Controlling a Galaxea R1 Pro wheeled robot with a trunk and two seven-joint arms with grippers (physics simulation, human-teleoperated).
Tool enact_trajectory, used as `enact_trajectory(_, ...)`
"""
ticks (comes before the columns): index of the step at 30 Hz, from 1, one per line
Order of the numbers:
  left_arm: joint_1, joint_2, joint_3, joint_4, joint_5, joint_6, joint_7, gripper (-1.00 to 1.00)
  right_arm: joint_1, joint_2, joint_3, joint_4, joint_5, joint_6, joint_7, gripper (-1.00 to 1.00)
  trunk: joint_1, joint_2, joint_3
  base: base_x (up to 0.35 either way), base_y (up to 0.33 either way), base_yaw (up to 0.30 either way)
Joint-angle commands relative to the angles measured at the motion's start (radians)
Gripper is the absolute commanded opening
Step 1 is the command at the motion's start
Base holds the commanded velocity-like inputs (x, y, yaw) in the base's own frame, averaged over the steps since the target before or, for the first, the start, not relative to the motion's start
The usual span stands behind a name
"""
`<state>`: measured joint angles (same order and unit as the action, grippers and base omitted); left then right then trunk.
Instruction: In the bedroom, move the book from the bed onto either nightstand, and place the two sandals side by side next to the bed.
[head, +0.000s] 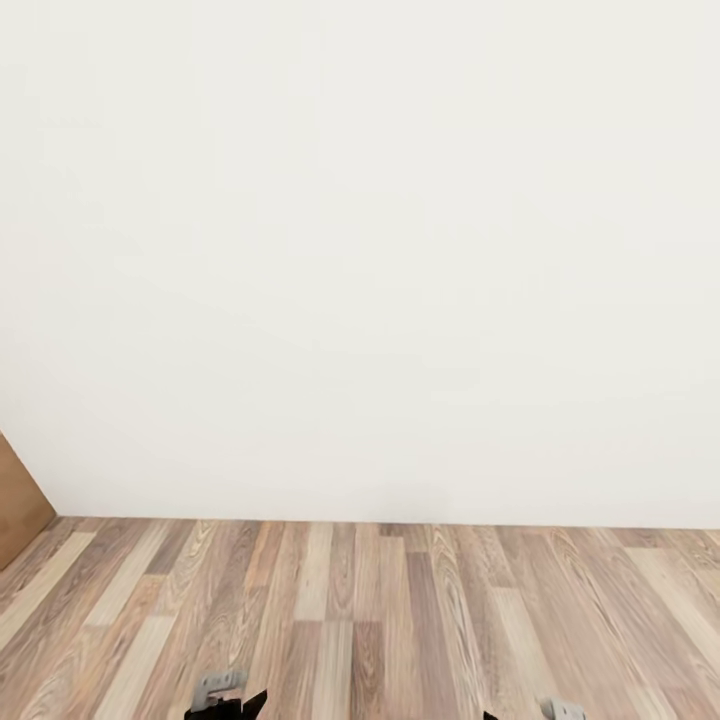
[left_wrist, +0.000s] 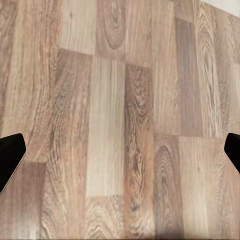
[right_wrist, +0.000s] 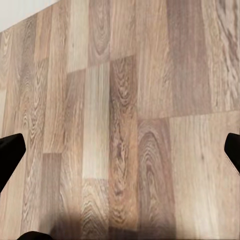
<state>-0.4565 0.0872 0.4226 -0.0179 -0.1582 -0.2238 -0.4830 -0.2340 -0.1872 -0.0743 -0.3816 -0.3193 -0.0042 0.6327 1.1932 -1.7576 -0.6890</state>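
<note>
I face a plain white wall (head: 360, 250) of the bedroom, with light-brown wood-plank floor (head: 360, 620) below it. The book, the bed, the nightstands and the two sandals are out of view. My left gripper (left_wrist: 120, 160) hangs over bare planks, its dark fingertips (left_wrist: 10, 157) far apart at the picture's edges, open and holding nothing. My right gripper (right_wrist: 120, 157) is the same: open, with black fingertips (right_wrist: 10, 152) spread wide above the floor. In the head view, small parts of both arms peek in at the bottom edge.
A brown wooden panel (head: 18, 500) juts in at the far left, where the wall meets the floor. The wall's base runs straight across in front of me, with a strip of planks between it and my arms.
</note>
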Motion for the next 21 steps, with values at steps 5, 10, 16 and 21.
enact_trajectory(5,-0.001,0.0,0.008,0.001,-0.011,-0.005,-0.002,1.0,-0.001,0.0,-0.002,0.001,-0.004,0.0,0.005,1.0,0.0,0.0,-0.001,0.332,0.0,0.0)
enact_trajectory(10,-0.001,0.0,0.008,0.001,-0.011,-0.005,-0.002,1.0,-0.001,0.0,-0.002,0.001,-0.004,0.0,0.005,1.0,0.0,0.0,-0.001,0.332,0.0,0.0)
enact_trajectory(16,-0.001,0.0,0.008,0.001,-0.011,-0.005,-0.002,1.0,-0.001,0.0,-0.002,0.001,-0.004,0.0,0.005,1.0,0.0,0.0,-0.001,0.332,0.0,0.0)
enact_trajectory(21,-0.001,0.0,0.008,0.001,-0.011,-0.005,-0.002,1.0,-0.001,0.0,-0.002,0.001,-0.004,0.0,0.005,1.0,0.0,0.0,-0.001,0.332,0.0,0.0)
